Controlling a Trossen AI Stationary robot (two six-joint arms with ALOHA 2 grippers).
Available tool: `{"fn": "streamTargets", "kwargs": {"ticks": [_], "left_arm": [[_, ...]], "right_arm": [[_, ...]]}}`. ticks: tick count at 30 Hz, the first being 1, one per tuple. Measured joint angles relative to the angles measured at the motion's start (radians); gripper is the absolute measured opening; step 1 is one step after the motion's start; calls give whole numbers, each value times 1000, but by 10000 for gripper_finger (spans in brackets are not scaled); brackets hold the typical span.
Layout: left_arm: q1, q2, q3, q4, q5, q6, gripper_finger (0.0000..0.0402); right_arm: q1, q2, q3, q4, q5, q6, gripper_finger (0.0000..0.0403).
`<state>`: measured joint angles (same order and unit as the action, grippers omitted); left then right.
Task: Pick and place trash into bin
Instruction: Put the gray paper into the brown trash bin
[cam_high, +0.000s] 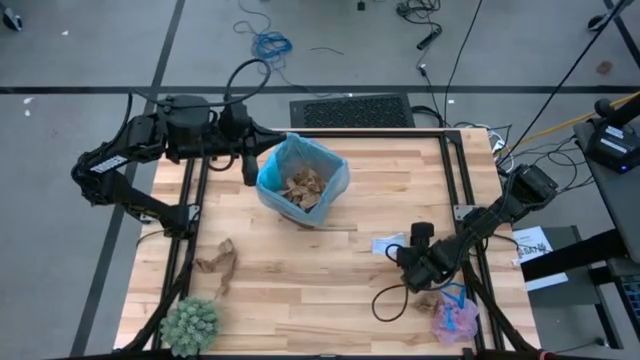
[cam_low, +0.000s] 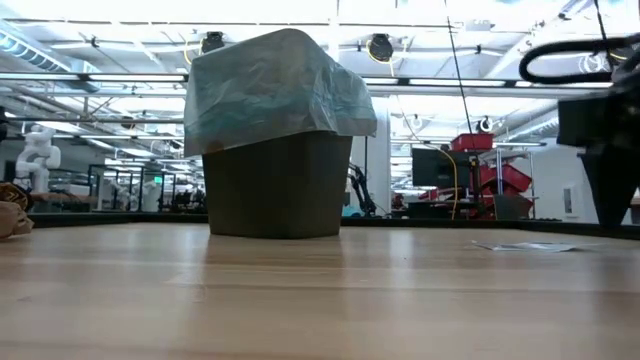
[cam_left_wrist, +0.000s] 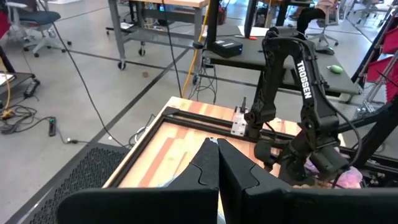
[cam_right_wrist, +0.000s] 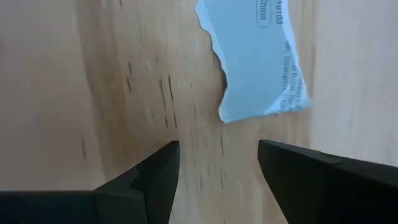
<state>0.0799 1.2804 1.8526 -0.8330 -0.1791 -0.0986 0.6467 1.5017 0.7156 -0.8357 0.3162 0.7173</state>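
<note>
The bin, dark with a light-blue bag, stands at the table's far middle and holds brown paper scraps; in the low view the bin is upright. My left gripper hovers by its left rim, fingers shut. My right gripper is low over the table's right half, open, with a torn white printed paper bit lying flat just ahead of its fingertips. A brown paper wad lies at near left. The pink mesh puff with blue string lies at near right.
A round green spiky plant sits at the near left corner. Black rails run along the table's left, right and far sides. A small brown scrap lies beside the pink puff. Bare wood lies between the bin and the near edge.
</note>
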Motion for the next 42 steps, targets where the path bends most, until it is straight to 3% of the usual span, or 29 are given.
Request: {"fn": "streamTargets", "kwargs": {"ticks": [16, 22, 28, 36, 42], "left_arm": [[-42, 14, 1, 0, -55, -1, 0], [-41, 26, 1, -6, -62, -1, 0], [-41, 34, 1, -7, -62, -2, 0], [-42, 36, 1, -7, -61, -27, 0], [-50, 36, 1, -1, -61, -27, 0]], "right_arm": [[-24, 3, -59, 121, 191, -25, 199], [-60, 29, -62, 182, 197, -30, 145], [-83, 32, -83, 247, 150, -14, 15], [-90, 3, -59, 223, 94, 87, 0], [-90, -52, 48, 206, 121, 86, 0]]}}
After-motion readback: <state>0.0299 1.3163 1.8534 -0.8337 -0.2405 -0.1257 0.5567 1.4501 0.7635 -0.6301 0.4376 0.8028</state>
